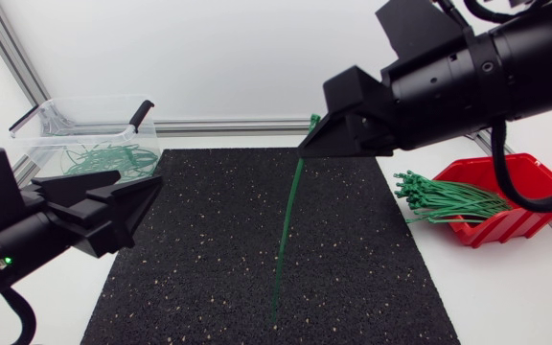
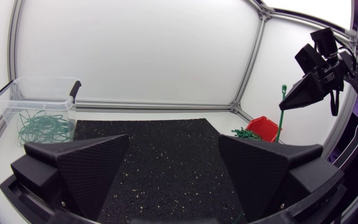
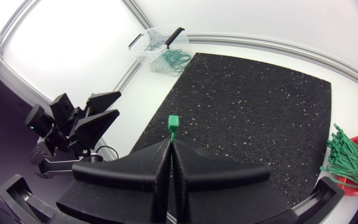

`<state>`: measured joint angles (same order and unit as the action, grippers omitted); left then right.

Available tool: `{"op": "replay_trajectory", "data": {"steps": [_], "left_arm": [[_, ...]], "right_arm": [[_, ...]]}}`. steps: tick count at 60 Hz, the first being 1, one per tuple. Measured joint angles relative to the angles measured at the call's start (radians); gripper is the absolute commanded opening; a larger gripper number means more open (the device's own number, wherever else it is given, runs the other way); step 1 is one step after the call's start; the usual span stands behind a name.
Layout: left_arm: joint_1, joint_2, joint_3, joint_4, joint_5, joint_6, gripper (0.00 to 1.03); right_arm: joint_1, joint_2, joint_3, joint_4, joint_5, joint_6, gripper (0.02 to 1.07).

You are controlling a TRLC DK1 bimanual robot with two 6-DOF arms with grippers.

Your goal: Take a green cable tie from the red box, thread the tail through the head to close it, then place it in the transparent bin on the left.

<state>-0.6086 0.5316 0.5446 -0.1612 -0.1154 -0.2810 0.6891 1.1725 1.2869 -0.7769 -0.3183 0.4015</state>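
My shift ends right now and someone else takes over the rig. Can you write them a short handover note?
Right end effector: shut on one green cable tie just below its head, raised above the black mat. The tie hangs straight, tail down, not yet threaded.
Left end effector: open and empty, over the mat's left side.
Red box: at the right, with a bundle of ties in it.
Transparent bin: rear left, with looped ties inside.
Done: one tie is out of the box.
Left: thread the tail through the head, then place the tie in the bin.
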Motion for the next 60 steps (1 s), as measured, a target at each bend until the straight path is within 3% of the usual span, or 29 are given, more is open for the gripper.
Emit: {"op": "replay_trajectory", "data": {"steps": [15, 33, 48, 60], "left_arm": [[-0.256, 0.127, 0.019, 0.114, -0.237, 0.081, 1.00], [-0.477, 0.221, 0.032, 0.295, -0.447, 0.235, 0.99], [-0.570, 0.301, -0.024, 0.609, -0.553, 0.401, 0.99], [-0.592, 0.466, -0.088, 0.881, -0.594, 0.499, 0.99]], "right_arm": [[0.101, -0.024, -0.008, 0.034, 0.222, 0.061, 0.08], [0.204, -0.025, -0.009, 0.115, 0.439, 0.102, 0.08], [0.261, -0.026, -0.044, 0.223, 0.612, 0.127, 0.08], [0.294, -0.026, -0.060, 0.263, 0.675, 0.134, 0.08]]}}
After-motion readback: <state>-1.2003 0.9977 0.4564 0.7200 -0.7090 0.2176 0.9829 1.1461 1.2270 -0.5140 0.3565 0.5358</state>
